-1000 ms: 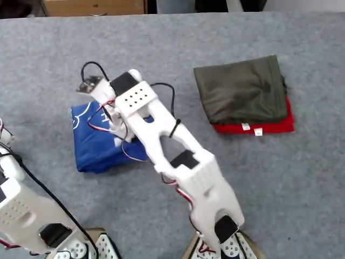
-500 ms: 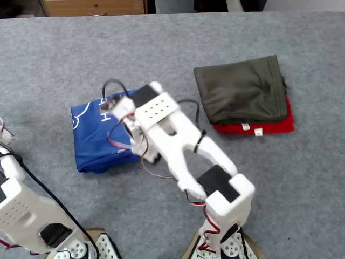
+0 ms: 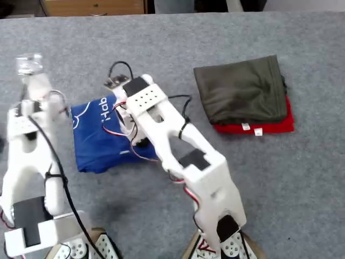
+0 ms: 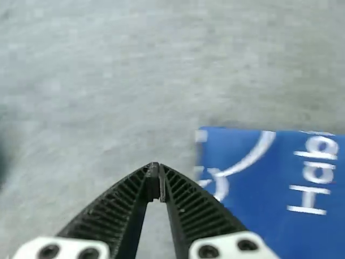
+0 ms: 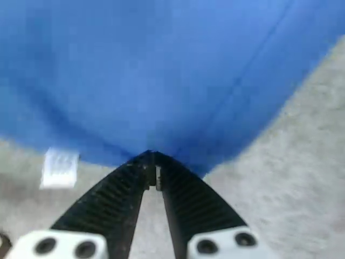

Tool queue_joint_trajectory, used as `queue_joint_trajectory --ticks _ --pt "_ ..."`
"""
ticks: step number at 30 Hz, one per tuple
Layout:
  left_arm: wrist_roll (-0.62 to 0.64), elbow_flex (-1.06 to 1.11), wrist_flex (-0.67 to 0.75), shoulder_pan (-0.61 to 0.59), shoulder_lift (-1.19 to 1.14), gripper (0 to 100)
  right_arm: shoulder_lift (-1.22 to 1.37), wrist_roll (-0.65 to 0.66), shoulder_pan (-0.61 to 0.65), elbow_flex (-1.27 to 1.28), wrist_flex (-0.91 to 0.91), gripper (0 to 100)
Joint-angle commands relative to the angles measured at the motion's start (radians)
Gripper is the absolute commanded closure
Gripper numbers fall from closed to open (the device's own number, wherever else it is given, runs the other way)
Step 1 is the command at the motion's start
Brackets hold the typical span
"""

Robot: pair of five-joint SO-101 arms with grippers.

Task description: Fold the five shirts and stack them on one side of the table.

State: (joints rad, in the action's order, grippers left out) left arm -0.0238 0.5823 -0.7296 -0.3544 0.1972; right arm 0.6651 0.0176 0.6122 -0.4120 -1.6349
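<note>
Grey felt-like covering (image 3: 302, 178) spans the table, with a wooden cabinet edge (image 3: 94, 6) beyond its far side. One blue folded shirt (image 3: 99, 143) with white print lies left of centre. Well apart on the right side, an olive-green folded shirt (image 3: 240, 89) rests on top of a red folded shirt (image 3: 269, 125); the red one shows along the near and right edges, with two small white labels at its near edge. The left arm (image 3: 29, 140) stands at the left, beside the blue shirt's left edge. The left gripper (image 4: 154, 183) has its jaws pressed together and holds nothing; it sits over bare grey covering, just beside a corner of the blue shirt (image 4: 275, 178). The right arm (image 3: 172, 145) extends from the near edge across the blue shirt. The right gripper (image 5: 151, 168) has its jaws pressed together, tips at the fabric edge of the blue shirt (image 5: 145, 70); whether cloth is caught between them cannot be determined. A small white tag (image 5: 60, 167) lies near that edge.
</note>
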Motion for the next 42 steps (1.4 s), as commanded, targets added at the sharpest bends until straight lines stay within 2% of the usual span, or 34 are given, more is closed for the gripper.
queue_joint_trajectory --ticks 1,9,13,18,22,26,29,35,38,42 --pt "0.092 0.071 0.183 0.042 0.003 97 0.054 -0.044 -0.031 -0.042 0.032 98.5" --pt "0.121 0.085 0.305 0.039 -0.192 97 0.013 -0.046 -0.025 -0.131 -0.012 98.5" --pt "0.121 0.119 0.308 0.038 -0.132 97 -0.047 0.021 -0.031 -0.191 -0.137 98.5" --pt "0.121 0.220 0.315 0.053 0.031 97 -0.199 0.081 -0.061 -0.222 -0.126 98.5" --pt "0.123 0.269 0.315 0.053 0.104 97 -0.234 0.081 -0.063 -0.308 -0.081 98.5" --pt "0.124 0.268 0.313 0.045 0.112 97 -0.176 0.081 -0.063 -0.317 0.092 98.5" --pt "0.183 0.266 0.316 0.041 0.106 97 -0.070 0.084 -0.063 -0.321 0.206 98.5" --pt "0.204 0.283 0.353 0.041 0.106 97 0.170 0.080 -0.137 -0.326 0.338 98.5" --pt "0.198 0.320 0.413 0.042 0.104 97 0.234 0.080 -0.152 -0.332 0.348 98.5" --pt "0.210 0.320 0.423 0.047 0.106 97 0.183 0.084 -0.098 -0.475 0.176 98.5"
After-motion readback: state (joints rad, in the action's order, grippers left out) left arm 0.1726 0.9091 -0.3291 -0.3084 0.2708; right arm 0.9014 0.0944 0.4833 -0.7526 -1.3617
